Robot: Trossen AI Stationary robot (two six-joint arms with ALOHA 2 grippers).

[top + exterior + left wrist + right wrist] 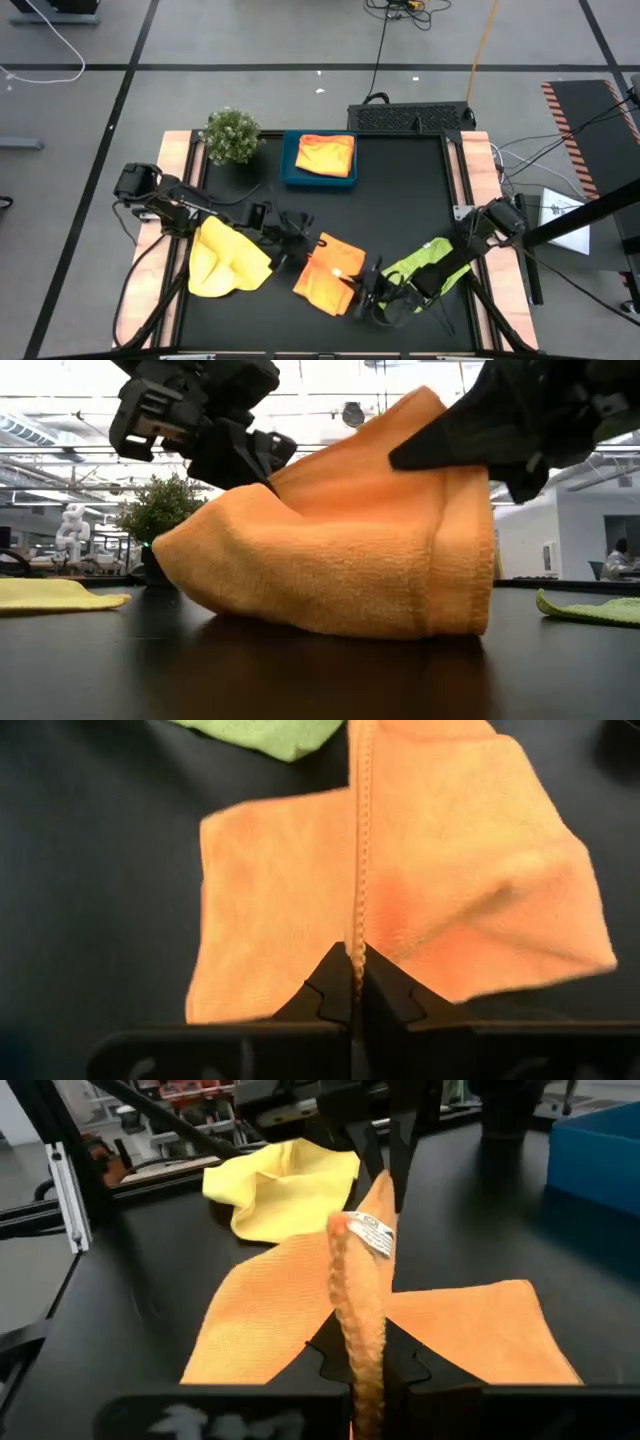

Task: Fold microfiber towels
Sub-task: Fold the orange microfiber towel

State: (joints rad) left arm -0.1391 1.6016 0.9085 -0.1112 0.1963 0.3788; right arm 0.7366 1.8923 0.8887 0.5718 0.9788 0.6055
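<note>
The left hand [355,982] is pressed together on the stitched hem of the orange towel [328,272], pinching one edge so the cloth hangs from a single line. The right hand [362,1360] pinches the opposite end of that raised hem, near the sewn label [372,1233]. Held at two points, the edge stays taut between the hands, which likely serves to carry it over the lower layer as a fold.

The towel sits near the front middle of the counter [400,210]. Its lifted part forms a ridge while the remainder hangs down in a bulge.

A yellow towel [225,262] lies crumpled beside the left arm and a lime green towel [430,262] under the right arm, both unfolded. One folded orange-yellow towel [326,155] rests in the blue tray [290,172] at the counter's far side, next to the small plant [231,134], which suggests the tray receives finished work.
</note>
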